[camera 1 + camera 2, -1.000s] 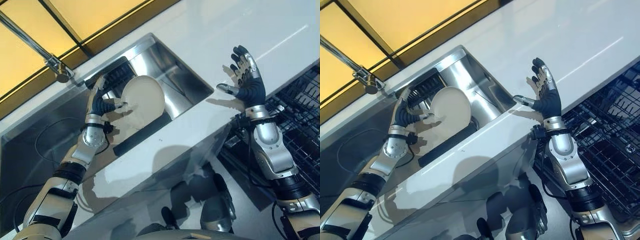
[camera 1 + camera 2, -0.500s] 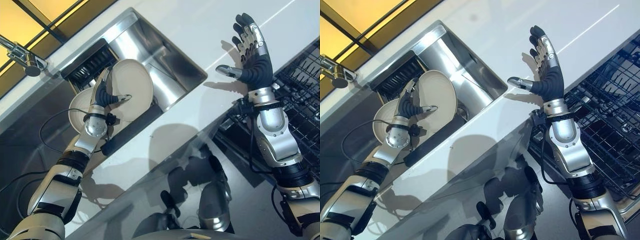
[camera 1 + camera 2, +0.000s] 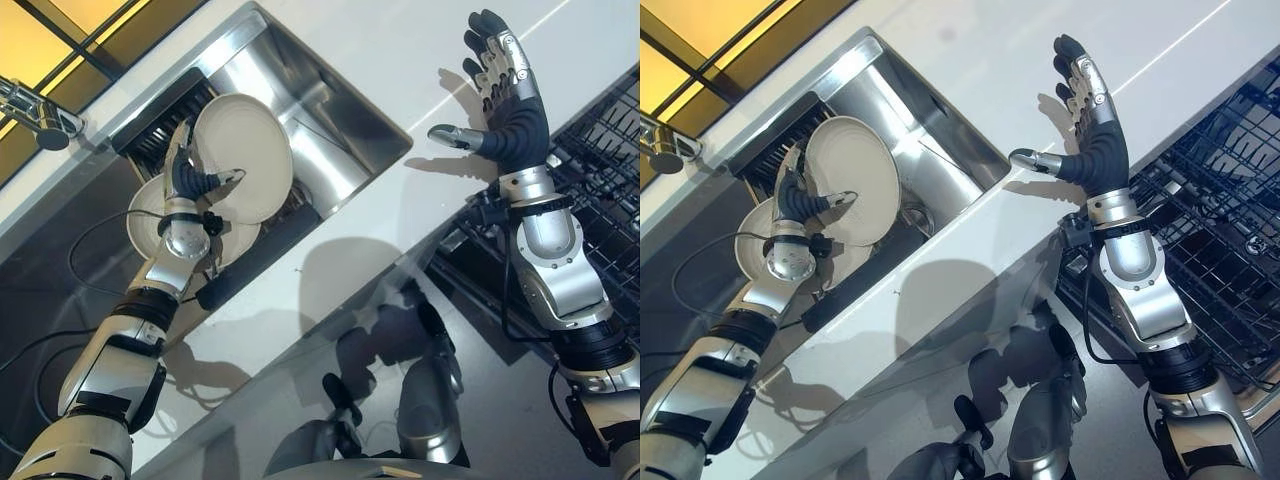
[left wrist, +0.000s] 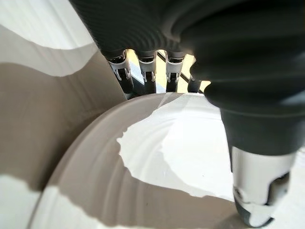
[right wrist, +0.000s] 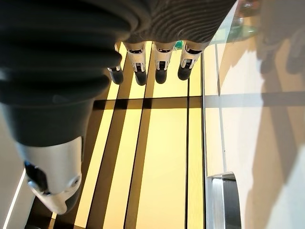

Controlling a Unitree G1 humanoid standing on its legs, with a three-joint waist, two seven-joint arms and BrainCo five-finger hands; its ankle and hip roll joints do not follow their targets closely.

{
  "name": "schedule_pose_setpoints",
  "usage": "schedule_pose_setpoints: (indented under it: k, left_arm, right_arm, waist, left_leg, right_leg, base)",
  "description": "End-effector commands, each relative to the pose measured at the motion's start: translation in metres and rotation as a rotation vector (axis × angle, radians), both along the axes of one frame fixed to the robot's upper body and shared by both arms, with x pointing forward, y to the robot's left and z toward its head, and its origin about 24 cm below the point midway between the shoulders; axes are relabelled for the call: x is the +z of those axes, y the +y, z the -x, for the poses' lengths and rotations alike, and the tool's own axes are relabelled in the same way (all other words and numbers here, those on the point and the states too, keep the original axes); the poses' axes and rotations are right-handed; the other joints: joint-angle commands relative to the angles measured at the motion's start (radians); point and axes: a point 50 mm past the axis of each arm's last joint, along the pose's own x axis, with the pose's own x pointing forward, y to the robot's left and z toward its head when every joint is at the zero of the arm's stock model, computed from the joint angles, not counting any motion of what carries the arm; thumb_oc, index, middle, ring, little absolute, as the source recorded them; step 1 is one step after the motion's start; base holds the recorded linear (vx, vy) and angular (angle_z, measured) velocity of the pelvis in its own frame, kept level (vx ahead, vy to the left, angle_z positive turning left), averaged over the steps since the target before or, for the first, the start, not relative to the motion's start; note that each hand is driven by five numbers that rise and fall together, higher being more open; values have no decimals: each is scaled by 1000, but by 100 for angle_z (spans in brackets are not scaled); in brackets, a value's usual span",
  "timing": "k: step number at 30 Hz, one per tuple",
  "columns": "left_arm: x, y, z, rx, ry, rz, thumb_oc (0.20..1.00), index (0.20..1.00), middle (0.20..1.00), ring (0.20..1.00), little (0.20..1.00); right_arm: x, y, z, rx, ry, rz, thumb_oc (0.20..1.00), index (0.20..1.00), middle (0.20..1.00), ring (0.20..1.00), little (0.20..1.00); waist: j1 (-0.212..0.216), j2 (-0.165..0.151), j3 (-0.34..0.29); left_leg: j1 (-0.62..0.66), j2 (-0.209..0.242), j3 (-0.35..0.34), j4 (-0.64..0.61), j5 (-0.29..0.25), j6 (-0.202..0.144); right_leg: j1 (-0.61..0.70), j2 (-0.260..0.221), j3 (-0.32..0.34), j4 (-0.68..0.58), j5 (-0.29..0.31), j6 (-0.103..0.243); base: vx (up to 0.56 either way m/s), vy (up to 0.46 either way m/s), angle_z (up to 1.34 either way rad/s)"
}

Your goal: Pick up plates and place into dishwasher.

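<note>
1. The dishwasher rack stands open below the counter, beside the right arm.
2. The right hand is raised over the counter, fingers spread wide, holding nothing.
3. The left hand pinches a plate by its rim, upright above the sink.
4. A second plate sits behind it in the sink.
5. The tap is farthest.

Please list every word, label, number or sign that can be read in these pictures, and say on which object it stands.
There are none.
The plate held in the left hand is plain.
The plate in the sink is plain.
The counter and the dishwasher rack carry no readable print.
</note>
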Motion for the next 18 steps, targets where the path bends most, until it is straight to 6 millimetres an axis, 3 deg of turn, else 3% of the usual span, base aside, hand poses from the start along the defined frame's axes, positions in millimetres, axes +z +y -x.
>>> schedule_pose_setpoints:
  k: [1,13,18]
  left_arm:
    - [-2,56,9,267,3,190,1000,1000,1000,1000,1000]
    - [-7,34,3,174,-34,339,1000,1000,1000,1000,1000]
    - [-13,20,-1,40,-4,391,1000,1000,1000,1000,1000]
  right_arm:
    - [-56,-45,-11,-198,312,56,1000,1000,1000,1000,1000]
    - [-49,-45,-11,-197,314,79,1000,1000,1000,1000,1000]
    - [-49,-47,-9,-195,313,86,1000,1000,1000,1000,1000]
  waist:
    - [-24,14,31]
    - [-31,20,39]
    - [-36,22,40]
  left_leg:
    - [-156,-33,-64,192,-52,-6]
    - [-168,-37,-68,206,-49,-12]
    - [-168,-40,-68,211,-49,-13]
  right_leg:
    - [-103,-25,-1,213,-121,-60]
    - [-116,-31,9,229,-123,-63]
    - [-114,-34,11,233,-121,-63]
  base:
    - [51,71,0]
    - [13,19,0]
    - [8,12,-2]
